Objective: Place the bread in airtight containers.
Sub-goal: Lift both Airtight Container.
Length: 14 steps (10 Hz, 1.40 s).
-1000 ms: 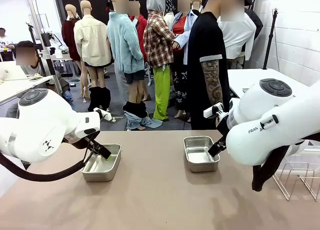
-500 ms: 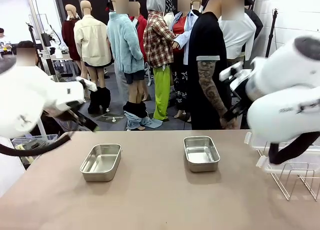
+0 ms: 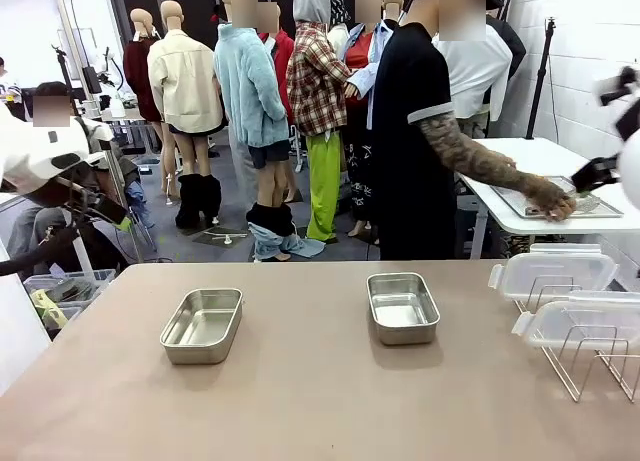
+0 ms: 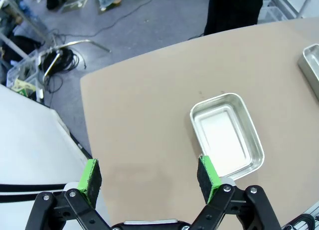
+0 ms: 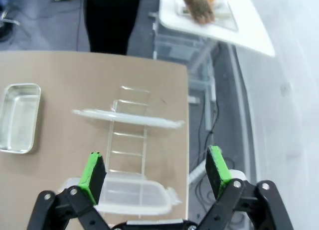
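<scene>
Both my claws are spread wide, carrying nothing. The left claw [image 4: 148, 174] hangs over the left edge of the surface [image 3: 300, 391]. The right claw [image 5: 154, 171] hangs over the right edge, above clear plastic lids [image 3: 553, 274] on a wire rack [image 3: 590, 366]. Nearest me is broad bare tan top. The left pan [image 3: 203, 325] at 11 o'clock and the right pan [image 3: 402, 307] at 1 are steel, round-cornered and open. Beyond, at 2 o'clock, a person's hand [image 3: 548, 196] rests on a flat tray [image 3: 592, 207].

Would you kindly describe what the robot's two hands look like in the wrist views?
The left hand is built of black jointed links with silver pivot pins, and its two fingers are faced with bright green pads. The right hand looks identical: black links, silver pins and green pads on both fingers.
</scene>
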Each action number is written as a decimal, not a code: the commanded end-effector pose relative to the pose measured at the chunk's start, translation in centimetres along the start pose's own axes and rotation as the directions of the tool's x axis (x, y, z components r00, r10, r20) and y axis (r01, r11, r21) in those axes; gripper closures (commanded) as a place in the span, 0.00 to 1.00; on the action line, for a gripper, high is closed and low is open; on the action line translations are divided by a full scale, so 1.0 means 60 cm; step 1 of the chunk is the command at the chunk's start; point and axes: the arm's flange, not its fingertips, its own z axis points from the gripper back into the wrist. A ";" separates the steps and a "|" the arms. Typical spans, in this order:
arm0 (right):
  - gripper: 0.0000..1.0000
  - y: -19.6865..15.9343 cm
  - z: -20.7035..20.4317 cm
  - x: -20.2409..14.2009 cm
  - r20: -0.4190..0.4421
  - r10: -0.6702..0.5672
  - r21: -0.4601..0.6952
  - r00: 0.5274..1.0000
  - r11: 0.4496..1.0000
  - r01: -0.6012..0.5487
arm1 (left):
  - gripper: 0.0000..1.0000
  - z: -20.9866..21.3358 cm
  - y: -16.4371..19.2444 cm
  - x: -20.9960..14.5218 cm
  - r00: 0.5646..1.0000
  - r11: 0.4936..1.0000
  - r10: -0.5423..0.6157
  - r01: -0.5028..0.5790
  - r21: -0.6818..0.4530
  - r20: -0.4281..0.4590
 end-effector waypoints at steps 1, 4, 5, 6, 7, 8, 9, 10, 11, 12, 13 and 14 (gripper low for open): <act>0.00 -0.044 -0.036 -0.046 -0.068 -0.105 -0.007 0.992 0.995 0.104 | 0.00 0.007 0.027 -0.002 1.000 1.000 0.019 -0.019 0.003 -0.021; 0.00 -0.084 -0.090 -0.072 -0.149 -0.189 -0.055 0.970 0.982 0.183 | 0.00 0.003 0.029 -0.007 0.999 0.999 0.038 -0.038 0.008 -0.010; 0.00 -0.104 -0.051 -0.056 -0.107 -0.174 -0.041 0.979 0.985 0.170 | 0.00 0.003 0.029 -0.007 0.999 0.999 0.038 -0.038 0.008 -0.010; 0.00 -0.104 -0.051 -0.056 -0.107 -0.174 -0.041 0.979 0.985 0.170 | 0.00 0.003 0.029 -0.007 0.999 0.999 0.038 -0.038 0.008 -0.010; 0.00 -0.104 -0.051 -0.056 -0.107 -0.174 -0.041 0.979 0.985 0.170 | 0.00 0.003 0.029 -0.007 0.999 0.999 0.038 -0.038 0.008 -0.010; 0.00 -0.104 -0.051 -0.056 -0.107 -0.174 -0.041 0.979 0.985 0.170 | 0.00 0.003 0.029 -0.007 0.999 0.999 0.038 -0.038 0.008 -0.010; 0.00 -0.104 -0.051 -0.056 -0.107 -0.174 -0.041 0.979 0.985 0.170 | 0.00 0.003 0.029 -0.007 0.999 0.999 0.038 -0.038 0.008 -0.010; 0.00 -0.104 -0.051 -0.056 -0.107 -0.174 -0.041 0.979 0.985 0.170 | 0.00 0.003 0.029 -0.007 0.999 0.999 0.038 -0.038 0.008 -0.010; 0.00 -0.104 -0.051 -0.056 -0.107 -0.174 -0.041 0.979 0.985 0.170 | 0.00 0.003 0.029 -0.007 0.999 0.999 0.038 -0.038 0.008 -0.010; 0.00 -0.104 -0.051 -0.056 -0.107 -0.174 -0.041 0.979 0.985 0.170 | 0.00 0.003 0.029 -0.007 0.999 0.999 0.038 -0.038 0.008 -0.010; 0.00 -0.104 -0.051 -0.056 -0.107 -0.174 -0.041 0.979 0.985 0.170 | 0.00 0.003 0.029 -0.007 0.999 0.999 0.038 -0.038 0.008 -0.010; 0.00 -0.104 -0.051 -0.056 -0.107 -0.174 -0.041 0.979 0.985 0.170 | 0.00 0.003 0.029 -0.007 0.999 0.999 0.038 -0.038 0.008 -0.010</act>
